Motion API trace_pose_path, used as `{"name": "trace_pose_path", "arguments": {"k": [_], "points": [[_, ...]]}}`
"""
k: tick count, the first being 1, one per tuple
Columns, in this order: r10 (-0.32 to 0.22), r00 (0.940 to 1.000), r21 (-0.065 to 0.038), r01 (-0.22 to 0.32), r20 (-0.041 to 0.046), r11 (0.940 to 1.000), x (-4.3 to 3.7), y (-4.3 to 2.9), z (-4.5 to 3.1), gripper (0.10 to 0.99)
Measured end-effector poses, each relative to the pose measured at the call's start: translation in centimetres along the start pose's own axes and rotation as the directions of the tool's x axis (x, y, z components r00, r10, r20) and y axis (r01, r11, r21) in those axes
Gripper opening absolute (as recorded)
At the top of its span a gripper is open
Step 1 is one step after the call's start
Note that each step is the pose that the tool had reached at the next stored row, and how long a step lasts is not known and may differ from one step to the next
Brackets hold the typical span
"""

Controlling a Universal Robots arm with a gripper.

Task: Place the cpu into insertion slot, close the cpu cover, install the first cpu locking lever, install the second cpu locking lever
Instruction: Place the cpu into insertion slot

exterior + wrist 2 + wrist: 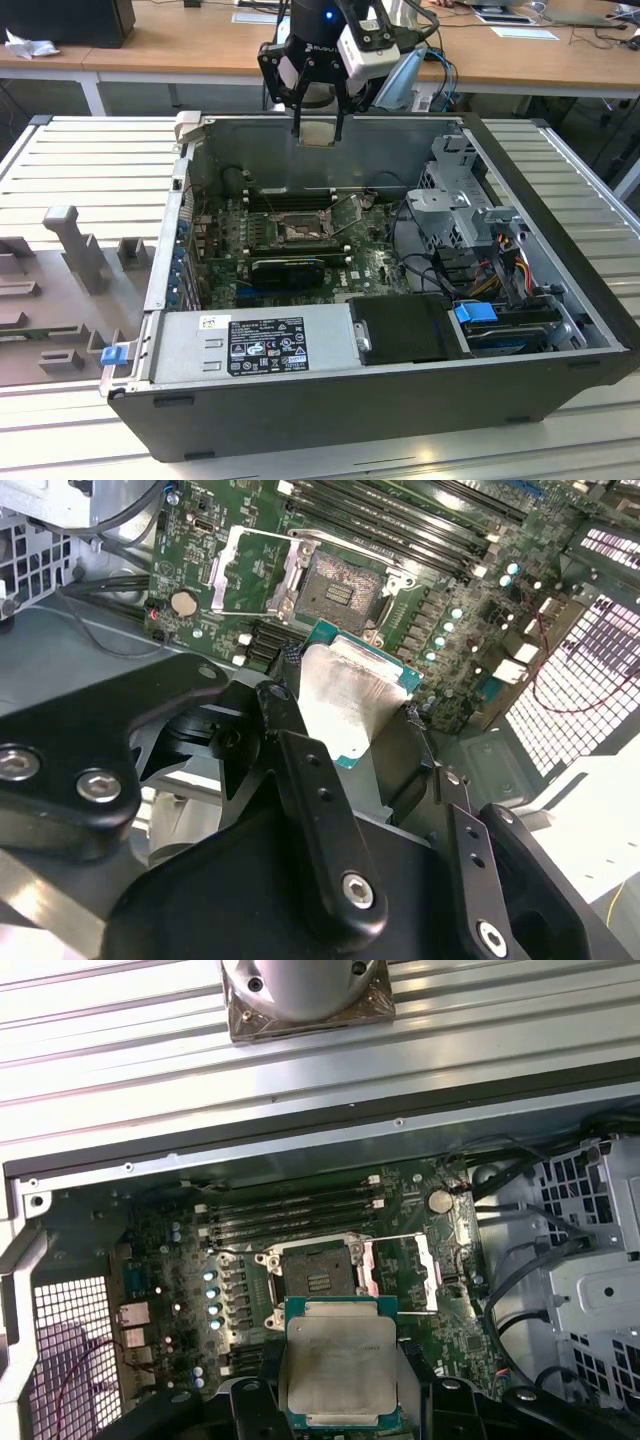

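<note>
First wrist view: claw clamps cpu by its edges, level to match the bare insertion slot, cpu cover open.

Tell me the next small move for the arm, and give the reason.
Probably carry the cpu down toward the insertion slot, lining it up on the way. The hand grips the cpu above the open computer case in the exterior view; in the first wrist view the slot is bare, with the cpu cover swung open beside it.
</note>
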State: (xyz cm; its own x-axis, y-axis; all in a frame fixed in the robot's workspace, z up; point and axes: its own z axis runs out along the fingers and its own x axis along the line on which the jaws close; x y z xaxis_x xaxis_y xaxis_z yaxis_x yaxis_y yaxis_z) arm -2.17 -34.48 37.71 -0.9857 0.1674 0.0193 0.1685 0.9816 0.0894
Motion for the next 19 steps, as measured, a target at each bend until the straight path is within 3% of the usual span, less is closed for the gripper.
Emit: {"name": "trace_pose_path", "arguments": {"k": [19], "points": [[0.063,0.998,-0.001,-0.063,0.0056,0.998,0.0,0.0,0.01,0.525]]}}
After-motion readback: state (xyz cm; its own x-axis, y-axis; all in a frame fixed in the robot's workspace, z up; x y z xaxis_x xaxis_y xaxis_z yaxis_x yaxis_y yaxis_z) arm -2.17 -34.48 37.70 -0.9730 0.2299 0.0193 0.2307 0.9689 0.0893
